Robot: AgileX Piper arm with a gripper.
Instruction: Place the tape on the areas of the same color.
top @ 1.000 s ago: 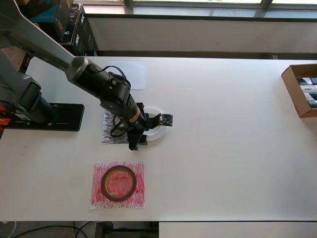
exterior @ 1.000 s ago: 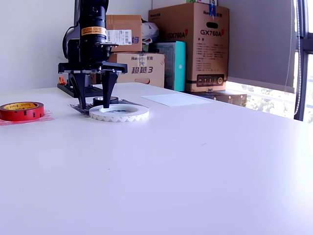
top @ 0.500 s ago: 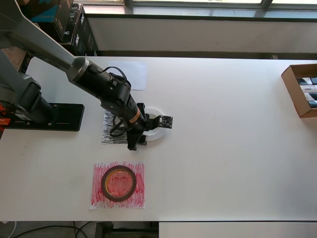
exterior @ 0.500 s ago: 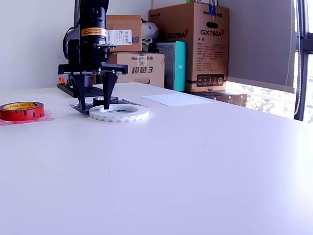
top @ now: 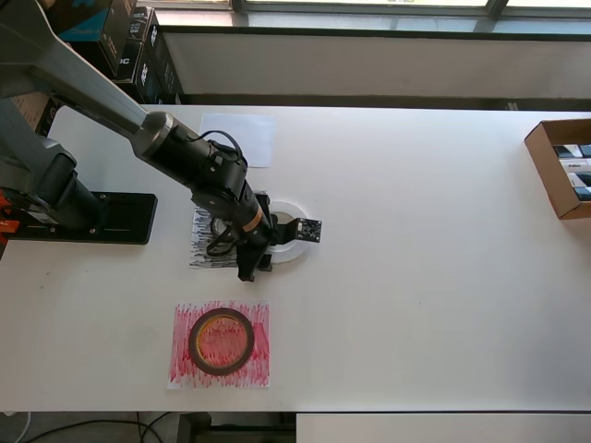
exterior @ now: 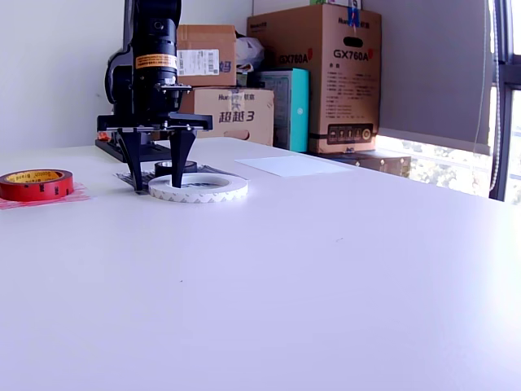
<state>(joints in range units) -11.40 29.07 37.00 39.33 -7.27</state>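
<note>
My gripper is open and points down at the table, its tips near the surface. In the exterior view it straddles the rim of the wide white ring: one finger inside, one outside on the exterior view's left. The white ring lies half under the gripper, beside the black scribbled sheet. The small black roll stands on that sheet behind the fingers and is partly hidden in the overhead view. The dark red roll lies on the red scribbled sheet. The plain white sheet lies bare.
The arm's black base plate sits at the overhead view's left. An open cardboard box stands at the table's right edge. Stacked cartons stand behind the table in the exterior view.
The gripper has come down a little over the white ring's rim, still open. The rolls and sheets have not moved.
</note>
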